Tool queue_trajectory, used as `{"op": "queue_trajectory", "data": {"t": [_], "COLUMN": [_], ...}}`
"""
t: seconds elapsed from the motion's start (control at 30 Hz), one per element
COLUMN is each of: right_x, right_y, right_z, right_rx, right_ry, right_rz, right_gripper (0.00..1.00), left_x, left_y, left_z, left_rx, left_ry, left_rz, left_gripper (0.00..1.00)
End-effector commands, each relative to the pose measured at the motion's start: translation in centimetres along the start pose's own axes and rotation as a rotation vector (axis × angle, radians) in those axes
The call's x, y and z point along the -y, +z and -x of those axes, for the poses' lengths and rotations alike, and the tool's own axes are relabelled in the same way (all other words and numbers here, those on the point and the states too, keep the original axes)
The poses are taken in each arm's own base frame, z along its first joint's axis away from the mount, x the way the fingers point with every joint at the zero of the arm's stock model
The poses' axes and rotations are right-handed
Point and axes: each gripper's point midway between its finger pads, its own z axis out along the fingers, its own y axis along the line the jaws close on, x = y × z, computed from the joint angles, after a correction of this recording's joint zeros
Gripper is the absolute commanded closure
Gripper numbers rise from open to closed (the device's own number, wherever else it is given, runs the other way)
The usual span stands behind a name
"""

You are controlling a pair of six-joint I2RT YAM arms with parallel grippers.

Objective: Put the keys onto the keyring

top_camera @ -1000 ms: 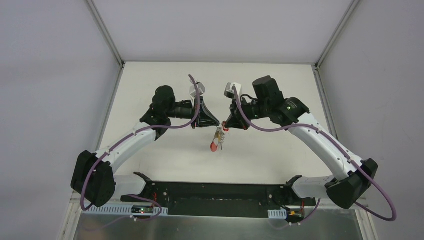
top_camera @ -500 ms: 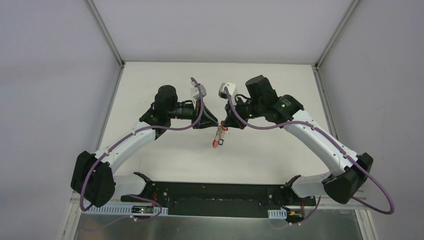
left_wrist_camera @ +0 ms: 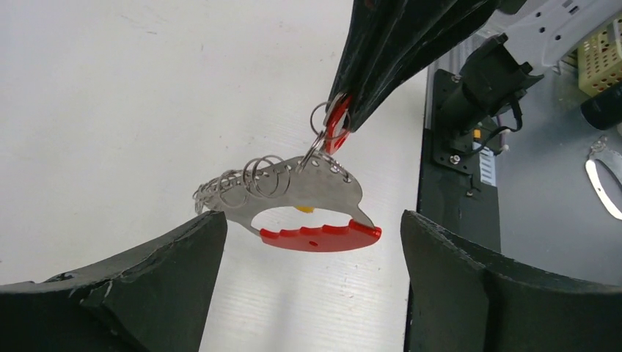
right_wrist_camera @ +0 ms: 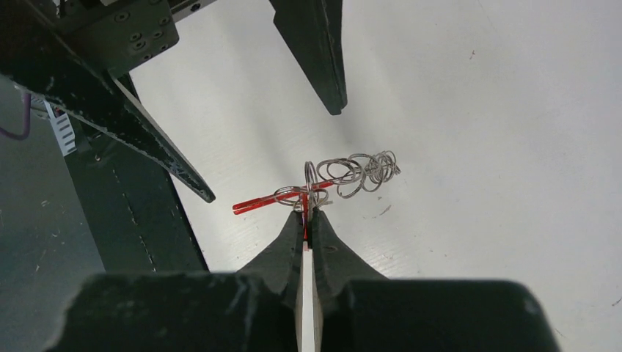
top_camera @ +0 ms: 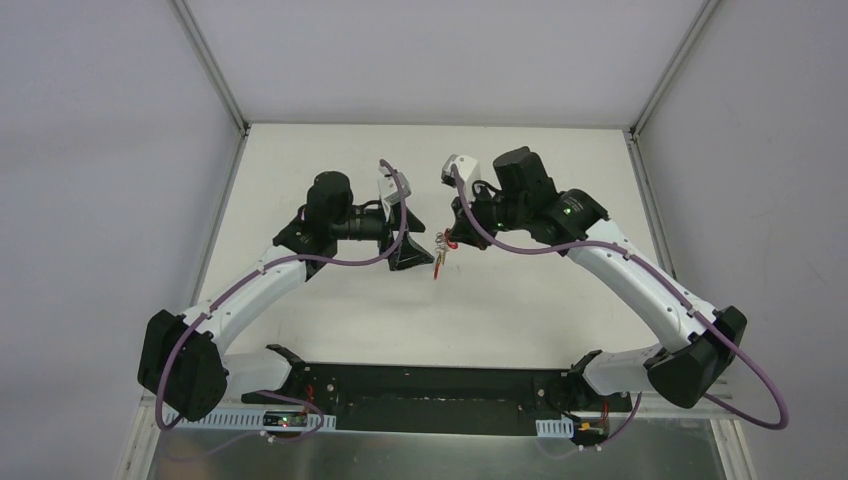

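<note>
The keyring [left_wrist_camera: 315,233], a grey metal loop with a thick red arc along its lower side, hangs in the air above the white table. Several small wire rings [left_wrist_camera: 246,180] bunch at its left end. It dangles from a small ring at the red head of a key [left_wrist_camera: 336,126], and my right gripper [left_wrist_camera: 343,117] is shut on that red head. My left gripper [left_wrist_camera: 312,286] is open, its two black fingers [left_wrist_camera: 147,293] wide apart below the keyring without touching it. From above, the keyring [top_camera: 438,264] hangs between the left gripper [top_camera: 424,242] and the right gripper [top_camera: 452,240].
The white table [top_camera: 520,290] lies below both arms. A black base plate [top_camera: 420,395] with cables runs along the near edge, seen also as the black base plate [left_wrist_camera: 455,154] beside the table. Grey walls close in the back and sides.
My left gripper has opened, let go of the keyring and drawn back to the left. The keyring now hangs from the right gripper alone, which has shifted slightly away.
</note>
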Motion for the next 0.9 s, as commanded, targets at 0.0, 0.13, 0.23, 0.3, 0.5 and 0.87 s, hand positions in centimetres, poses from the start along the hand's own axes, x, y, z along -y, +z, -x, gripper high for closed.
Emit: {"op": "queue_trajectory", "data": {"t": [0.0,0.13,0.23,0.3,0.5,0.87], "right_x": [1.4,2.4,2.9,3.3,4.2,4.6], "right_y": [-0.4,-0.6,-0.6,-0.5,-0.2,-0.4], "right_z": [2.3,3.3,4.0,4.2,4.6,4.5], "right_rx": [0.089,0.119,0.137,0.145,0.162,0.164], "right_ry": [0.065,0.155,0.23,0.28,0.368,0.388], "right_rz": [-0.053,-0.057,-0.046,-0.038,-0.033,-0.001], "right_gripper": [1.0,1.0,1.0,1.0,1.0,1.0], "left_x": [-1.5,-3.4,-4.1,-4.4,-5.6,-10.7], "left_y": [-0.8,-0.9,-0.6,-0.3,0.8,3.6], "left_z": [0.4,-1.0,-1.3,-1.1,-0.9,-2.7], "left_rx": [-0.015,-0.038,-0.031,-0.021,-0.012,-0.095], "left_ry": [0.064,0.062,0.071,0.083,0.164,0.297], "left_rz": [0.102,0.187,0.202,0.202,0.182,0.168], "left_gripper": [0.08,0.06,0.03,0.01,0.01,0.1]}}
